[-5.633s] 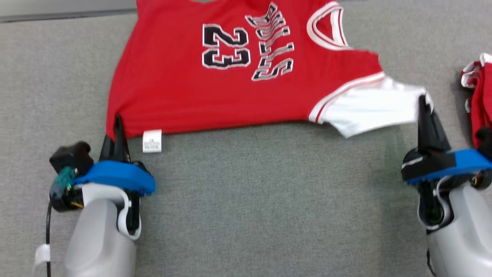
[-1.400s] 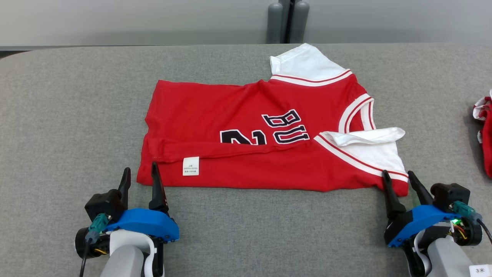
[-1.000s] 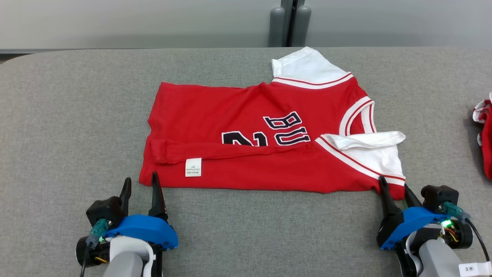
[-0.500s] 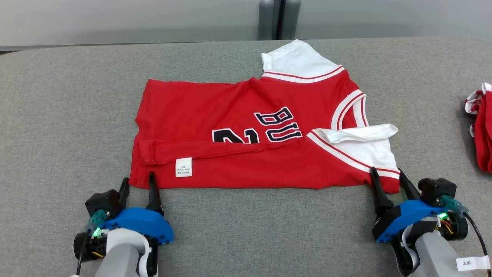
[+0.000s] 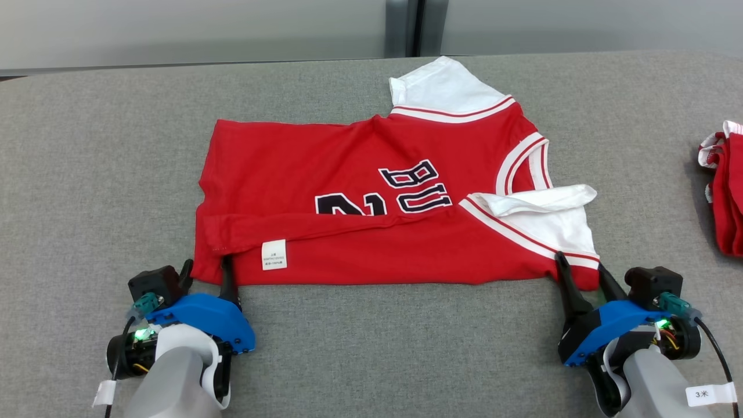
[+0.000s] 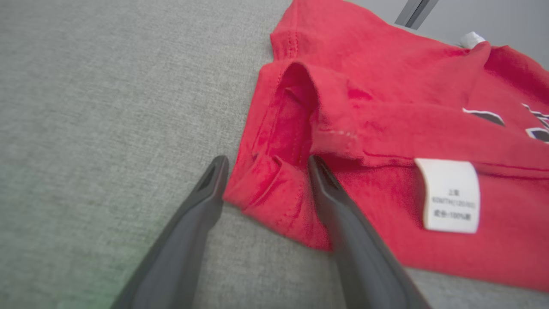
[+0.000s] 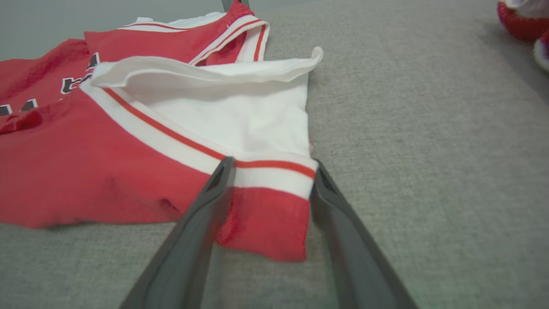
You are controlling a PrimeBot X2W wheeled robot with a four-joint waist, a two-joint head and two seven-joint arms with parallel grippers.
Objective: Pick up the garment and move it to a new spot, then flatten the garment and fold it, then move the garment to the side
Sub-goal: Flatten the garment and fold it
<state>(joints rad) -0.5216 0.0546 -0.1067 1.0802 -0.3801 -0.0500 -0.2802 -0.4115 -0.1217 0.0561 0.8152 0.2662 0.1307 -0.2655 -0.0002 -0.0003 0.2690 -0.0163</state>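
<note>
The red jersey (image 5: 360, 191) lies flat across the middle of the frame, collar to the right. Its lower edge is folded up over half the black number. A white label (image 5: 273, 254) sits at its lower left.

A grey, felt-like table (image 5: 371, 348) spreads before me across nearly the whole head view, its weave fine and even, its far edge running straight across the upper part of the frame and rounding off at the upper left. Behind it stands a plain pale grey wall (image 5: 174, 29), split at the upper centre by a dark upright seam (image 5: 413, 26) between two rounded panel edges. A darker strip (image 5: 87, 68) runs along the wall's foot at the upper left. The light is soft and even, with only faint shadows on the cloth surface.
</note>
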